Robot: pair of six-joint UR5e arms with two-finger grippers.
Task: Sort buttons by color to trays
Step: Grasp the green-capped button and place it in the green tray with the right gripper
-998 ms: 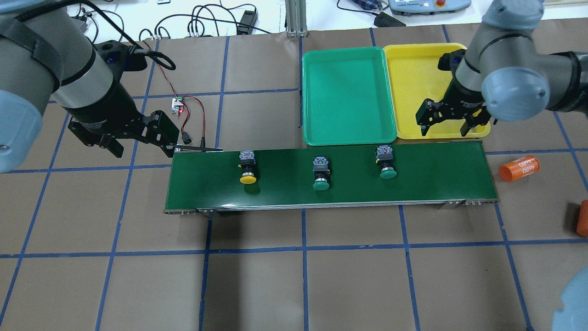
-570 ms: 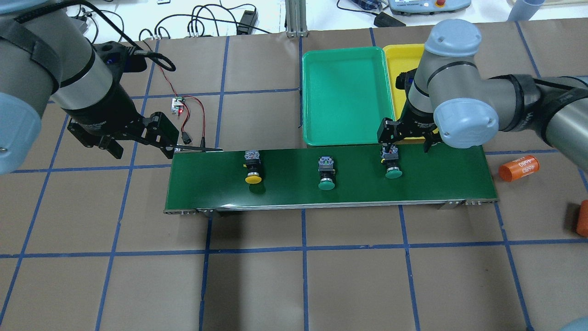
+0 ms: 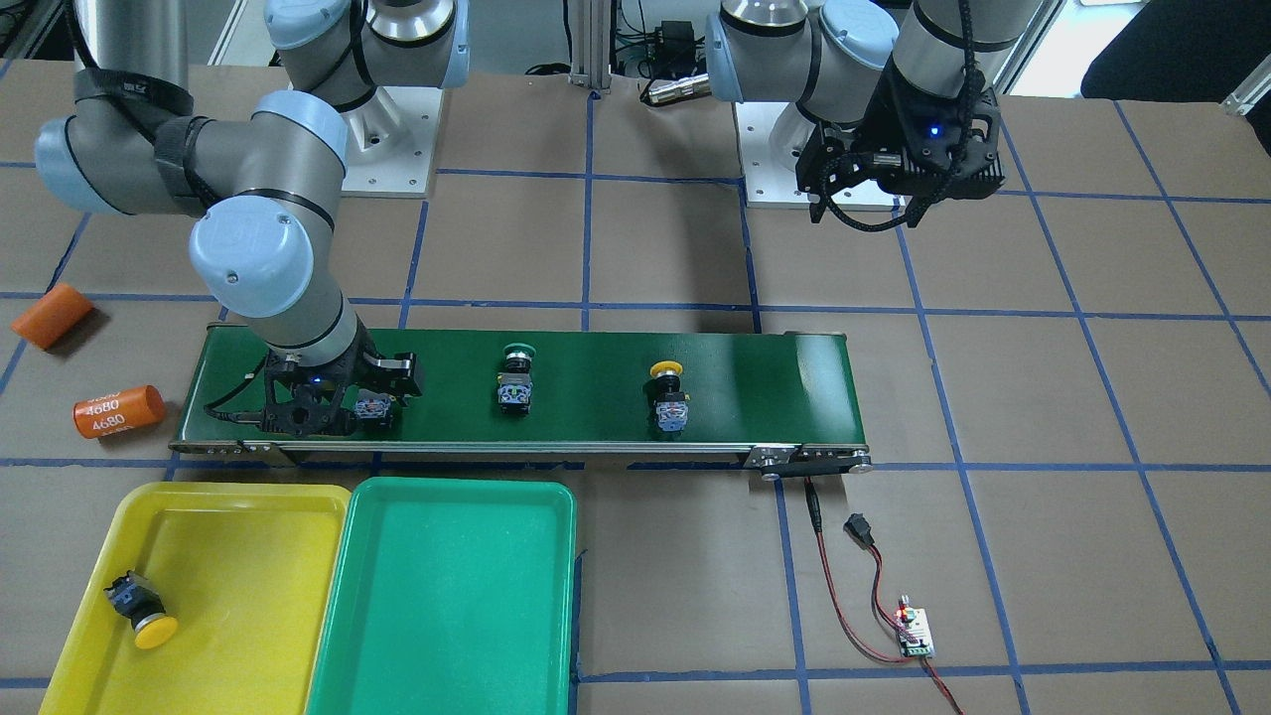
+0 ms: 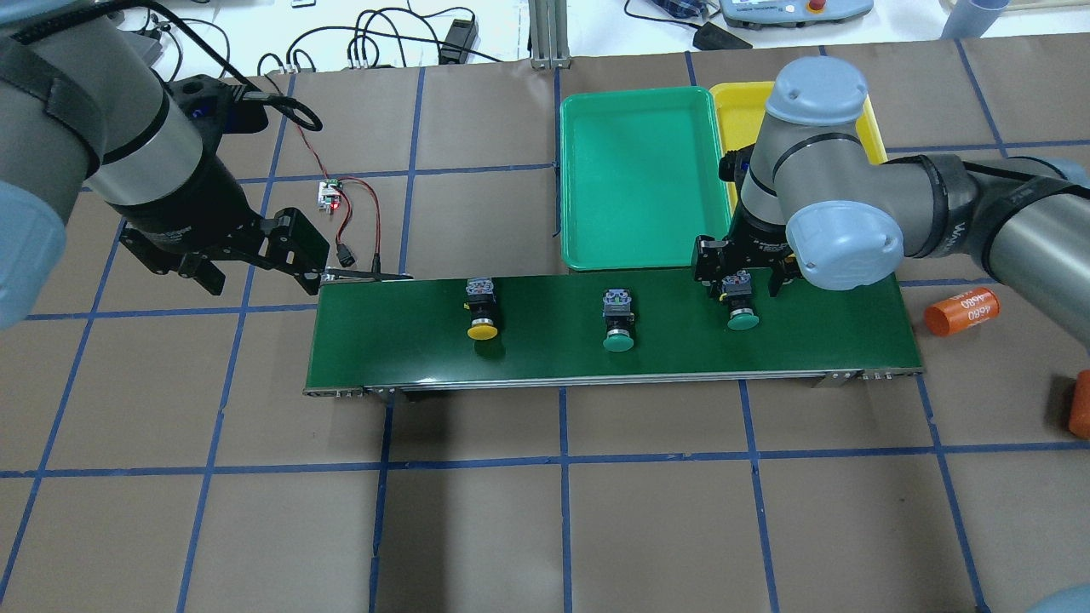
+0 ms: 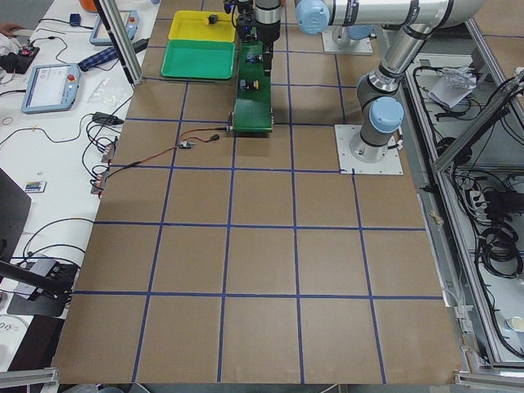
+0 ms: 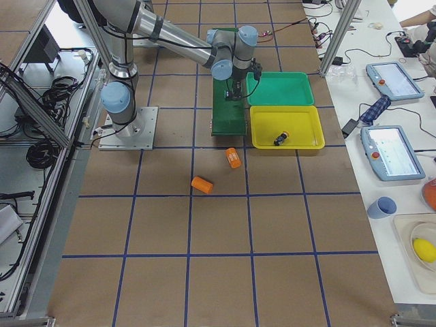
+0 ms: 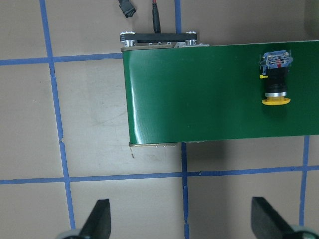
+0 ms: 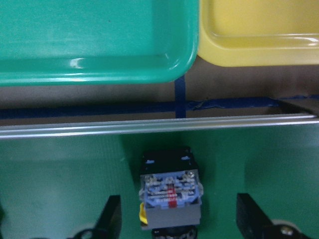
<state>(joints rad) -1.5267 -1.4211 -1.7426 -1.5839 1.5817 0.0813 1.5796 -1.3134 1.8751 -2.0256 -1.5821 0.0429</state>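
Brown paper ruled with blue tape covers the table [image 4: 562,528], where a long dark-green conveyor belt [image 4: 545,358] runs beside a green tray [image 4: 639,170] and a yellow tray [image 3: 248,556]. At the belt's tray-side edge the right gripper [image 4: 739,274] hangs low with jaws wide. Its fingers flank a green-capped button [image 4: 739,305] without gripping it, as far as the wrist view shows. The left gripper [image 7: 182,219] hovers off the belt's far end, equally wide and empty. A second green-capped button [image 4: 618,328] and a yellow-capped button [image 4: 482,317] lie on their sides mid-belt; a second yellow-capped button [image 3: 139,611] lies in the yellow tray. Each looks rigid and probably light: mushroom cap, black barrel, blue-grey contact block. The flat-sided block seems the surest place to pinch; the round cap would likely slip.
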